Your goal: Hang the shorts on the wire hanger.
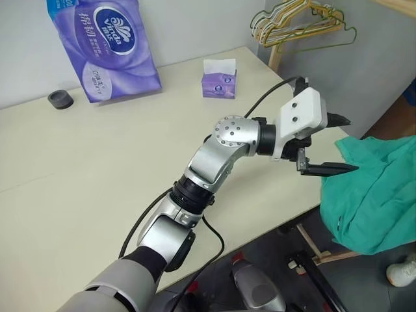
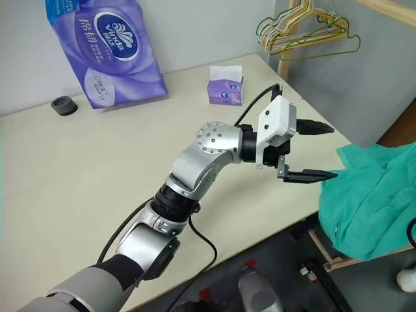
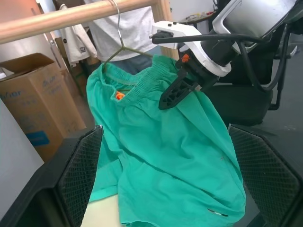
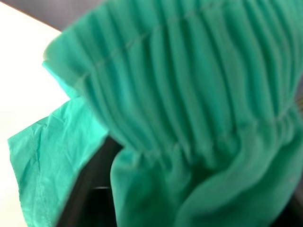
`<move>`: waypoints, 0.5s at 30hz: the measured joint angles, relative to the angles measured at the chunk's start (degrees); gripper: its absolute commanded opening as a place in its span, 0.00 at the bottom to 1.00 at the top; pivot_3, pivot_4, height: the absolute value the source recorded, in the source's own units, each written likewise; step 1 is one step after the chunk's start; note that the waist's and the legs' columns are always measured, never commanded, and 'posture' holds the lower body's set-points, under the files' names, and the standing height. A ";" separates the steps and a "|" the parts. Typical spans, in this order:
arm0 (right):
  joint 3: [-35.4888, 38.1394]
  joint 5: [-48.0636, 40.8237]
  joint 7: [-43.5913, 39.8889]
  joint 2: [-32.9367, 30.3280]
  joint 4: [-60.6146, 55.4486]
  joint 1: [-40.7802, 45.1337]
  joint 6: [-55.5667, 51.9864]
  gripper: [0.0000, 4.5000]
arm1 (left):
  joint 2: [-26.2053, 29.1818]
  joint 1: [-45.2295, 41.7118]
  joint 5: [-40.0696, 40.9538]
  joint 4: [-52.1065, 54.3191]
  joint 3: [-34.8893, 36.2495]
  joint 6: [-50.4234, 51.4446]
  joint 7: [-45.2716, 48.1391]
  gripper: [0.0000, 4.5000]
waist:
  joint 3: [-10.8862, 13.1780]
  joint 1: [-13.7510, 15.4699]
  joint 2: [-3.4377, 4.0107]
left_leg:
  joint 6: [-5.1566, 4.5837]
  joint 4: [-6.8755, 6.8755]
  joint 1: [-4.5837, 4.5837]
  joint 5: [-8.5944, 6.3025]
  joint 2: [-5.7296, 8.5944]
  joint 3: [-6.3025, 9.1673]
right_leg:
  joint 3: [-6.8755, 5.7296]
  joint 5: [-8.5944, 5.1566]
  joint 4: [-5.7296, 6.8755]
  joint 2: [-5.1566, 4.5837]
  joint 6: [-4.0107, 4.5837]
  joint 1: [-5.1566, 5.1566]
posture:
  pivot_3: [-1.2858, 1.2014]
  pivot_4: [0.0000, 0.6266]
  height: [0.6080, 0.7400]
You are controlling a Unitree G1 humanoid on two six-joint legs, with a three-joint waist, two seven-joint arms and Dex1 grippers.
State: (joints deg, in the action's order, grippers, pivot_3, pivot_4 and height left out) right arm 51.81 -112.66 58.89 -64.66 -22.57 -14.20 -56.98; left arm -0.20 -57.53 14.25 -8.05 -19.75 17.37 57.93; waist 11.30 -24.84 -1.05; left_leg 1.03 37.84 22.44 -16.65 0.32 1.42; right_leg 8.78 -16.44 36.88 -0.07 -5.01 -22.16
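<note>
We had the shorts point(image 3: 161, 156) draped over the wire hanger point(image 3: 118, 40) on the wooden rail point(image 3: 71, 16), just off the worktop point(image 1: 97, 162) corner. Our left gripper point(image 1: 338, 144) stood wide open and empty, while the right gripper point(image 3: 182, 82) sat at the waistband, grip unclear. We judged only letting go and backing away remained.

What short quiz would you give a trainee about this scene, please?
1. True or false: the left hand is shut on the shorts.
2. Where does the hook of the wire hanger hang? A) on a wooden rail; B) on a door handle; C) on a wall nail.
3. Fill the gap: the small tissue box on the table is ___ in colour.

Key: 1. False: the left hand is open and apart from the shorts. 2. A. 3. Purple.
</note>
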 measured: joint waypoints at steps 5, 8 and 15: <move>0.66 0.00 7.08 -0.57 -5.53 -0.24 5.64 1.00 | -0.49 0.01 0.07 0.43 -0.10 -0.22 0.22 1.00 | 0.25 -0.10 -0.01 | 0.00 0.00 0.03 0.00 0.02 0.01 | -0.01 -0.01 0.01 -0.02 -0.02 -0.03 | 0.28 0.36 1.00; 0.72 -0.03 11.03 -1.64 -10.02 -2.02 8.90 1.00 | -0.92 0.01 0.11 0.41 -0.18 -0.49 0.44 1.00 | 0.27 -0.28 -0.02 | 0.00 0.00 0.04 0.00 0.02 0.00 | 0.00 -0.02 0.00 -0.02 -0.03 -0.04 | 0.28 0.35 1.00; 0.95 -0.09 20.48 -8.55 -13.23 -1.45 14.16 1.00 | -1.03 0.00 0.08 -0.56 -0.42 -1.83 2.12 1.00 | 0.27 -0.49 -0.01 | 0.00 0.08 0.07 0.00 0.06 -0.06 | 0.07 0.01 0.00 -0.09 -0.12 -0.05 | 0.28 0.33 1.00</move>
State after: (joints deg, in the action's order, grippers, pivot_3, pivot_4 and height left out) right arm 52.76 -112.75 79.36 -73.22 -35.80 -15.65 -42.82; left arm -1.23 -57.53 14.33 -8.61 -20.16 15.54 60.06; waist 11.57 -25.33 -1.06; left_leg 1.03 37.92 22.51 -16.65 0.38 1.36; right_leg 8.86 -16.43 36.88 -0.16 -5.13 -22.21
